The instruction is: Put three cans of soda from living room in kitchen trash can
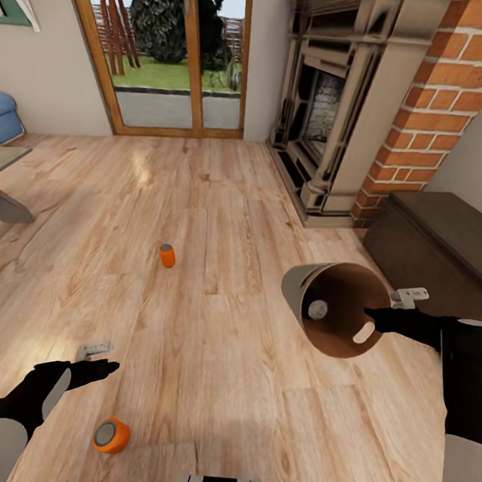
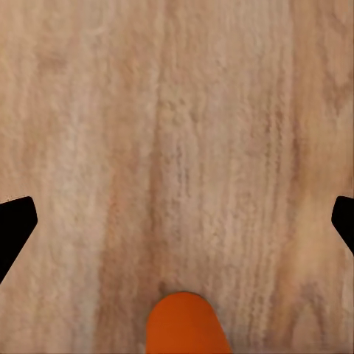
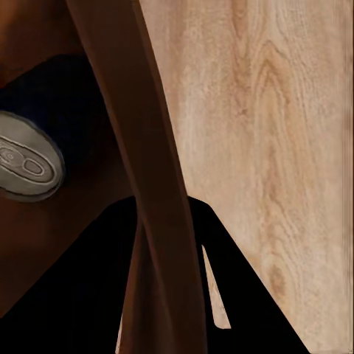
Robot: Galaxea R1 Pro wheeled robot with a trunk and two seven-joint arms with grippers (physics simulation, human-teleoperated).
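One orange soda can stands upright on the wood floor mid-room. A second orange can lies on its side near me, grey top facing up; its end shows in the left wrist view. Just above and left of it hovers my left gripper, open, with the fingers spread wide over bare floor. My right gripper is shut on the rim of the trash can, which is held off the floor and tilted, mouth toward me. The dark blue can lies inside it, its grey top visible.
An ornate fireplace with a red brick column stands at the right, and a dark wooden chest is close beside my right arm. Glass doors are straight ahead. A blue sofa and low table sit at the left edge.
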